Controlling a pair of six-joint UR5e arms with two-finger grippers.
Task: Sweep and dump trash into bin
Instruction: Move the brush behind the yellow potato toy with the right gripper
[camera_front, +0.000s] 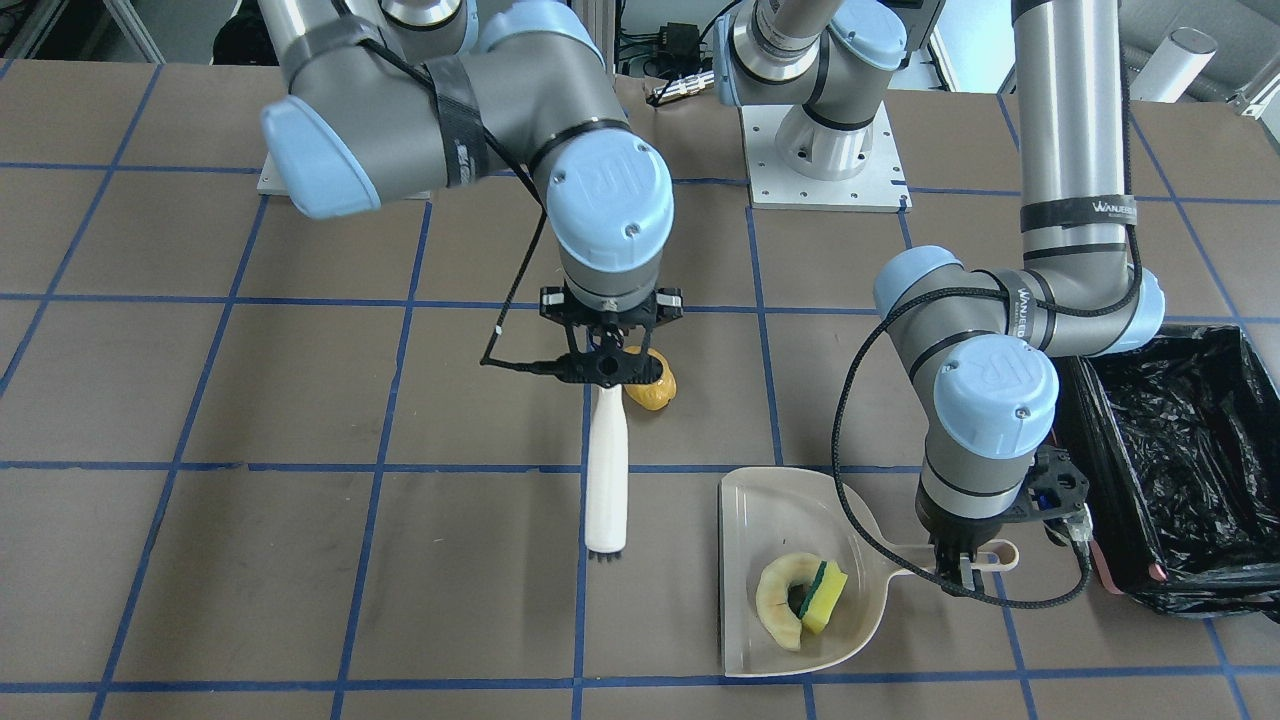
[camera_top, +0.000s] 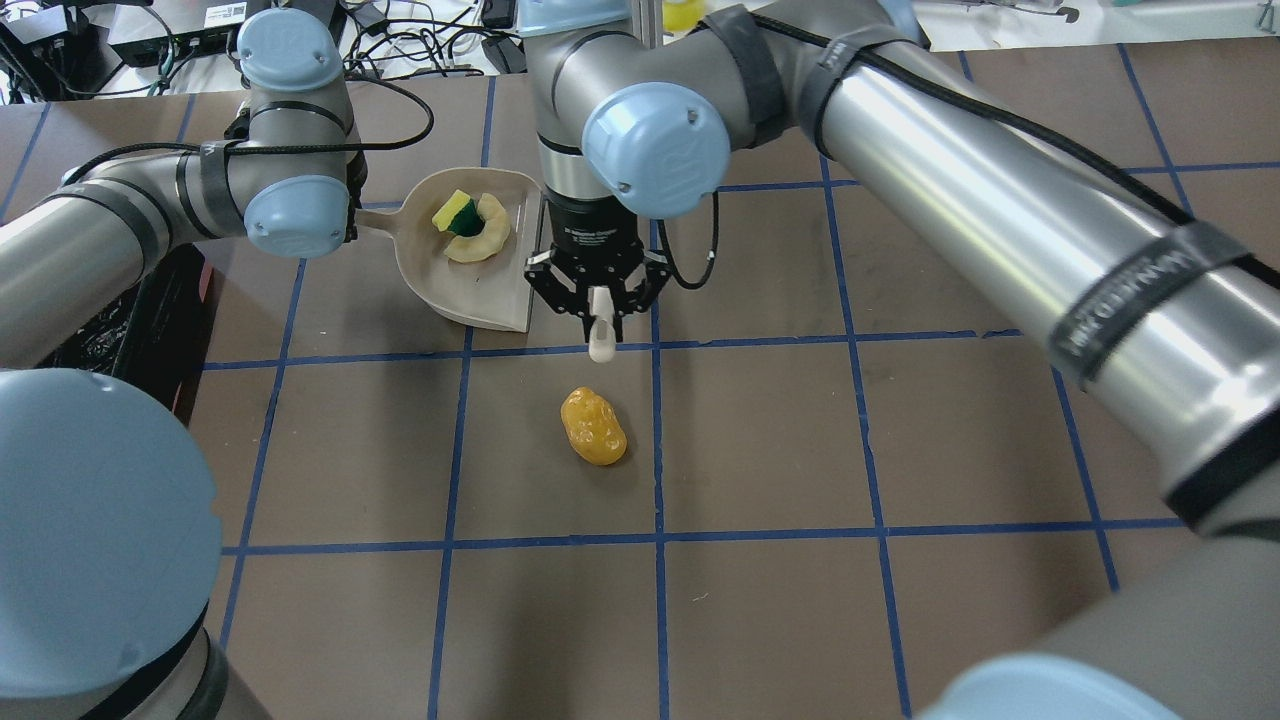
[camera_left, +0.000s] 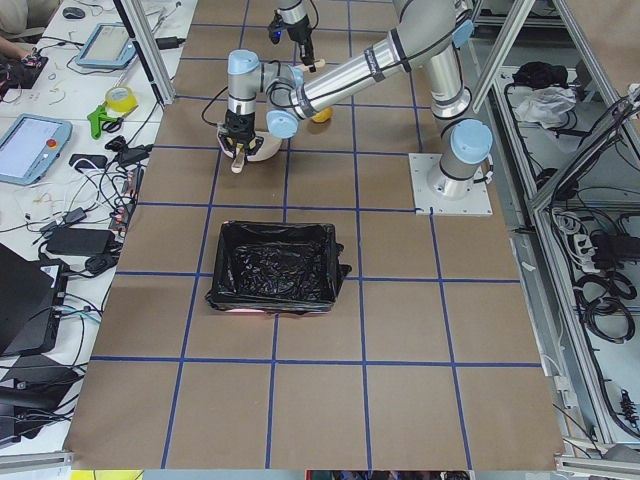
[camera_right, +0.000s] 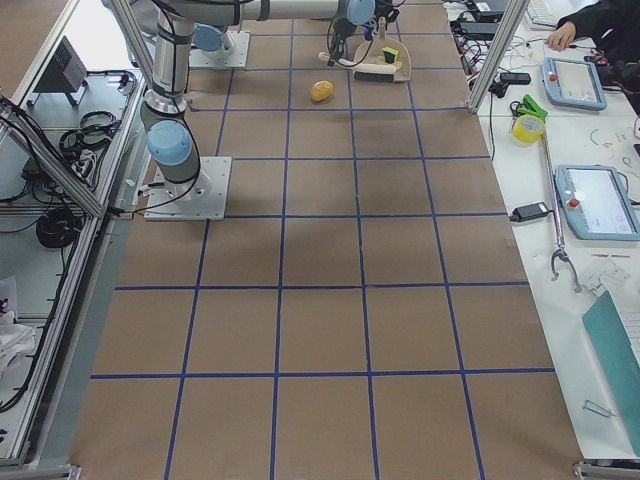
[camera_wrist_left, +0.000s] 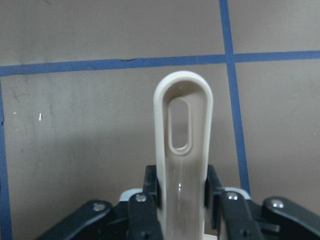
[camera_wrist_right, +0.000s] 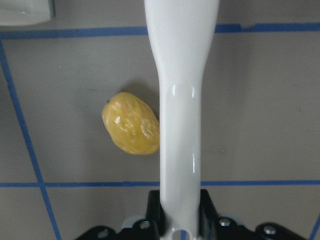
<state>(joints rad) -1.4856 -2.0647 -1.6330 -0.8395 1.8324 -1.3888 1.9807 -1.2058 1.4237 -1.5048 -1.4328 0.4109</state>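
My left gripper (camera_wrist_left: 182, 195) is shut on the handle (camera_wrist_left: 182, 150) of the beige dustpan (camera_front: 760, 510), which is held up above the table. The cream ring slice (camera_front: 775, 600) and the yellow-green sponge (camera_front: 825, 598) lie in the pan; they also show in the overhead view, the slice (camera_top: 487, 237) and the sponge (camera_top: 452, 210). My right gripper (camera_wrist_right: 181, 210) is shut on the white brush (camera_front: 606, 470). The orange-yellow lump (camera_top: 593, 425) sits on the table just beside the brush handle (camera_wrist_right: 182, 100), outside the pan. The black-lined bin (camera_front: 1180, 450) stands beside the left arm.
The table is brown with a blue tape grid. The arm base plates (camera_front: 825, 185) stand at the robot's edge. Tablets, tape and cables (camera_left: 100, 110) lie on the operators' bench beyond the table's far edge. The bin's pink corner (camera_front: 1105, 570) is close to the dustpan handle.
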